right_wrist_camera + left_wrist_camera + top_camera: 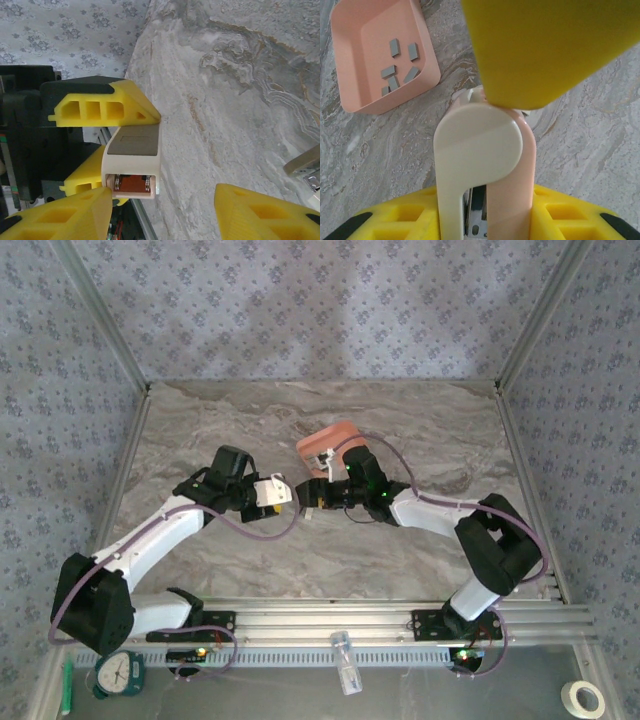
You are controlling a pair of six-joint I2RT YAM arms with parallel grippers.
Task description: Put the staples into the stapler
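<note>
The stapler (485,150), pale pink and white, is gripped toward its front by my left gripper (485,205), which is shut on it with a yellow finger on each side. Its two arms stand slightly apart, with metal showing between them. In the right wrist view the stapler's rear end (131,155) faces the camera. My right gripper (162,192) is open there, one fingertip (95,200) touching the stapler's lower corner. From above, both grippers (270,492) (315,492) meet mid-table. Several grey staples (395,70) lie in the salmon-pink tray (427,55).
The pink tray (325,443) sits just behind the right gripper. A tiny loose staple bit (576,160) lies on the marble. Off the table's near edge are a clock (120,672), a small bottle (345,662) and a tape roll (585,698). Patterned walls close in three sides.
</note>
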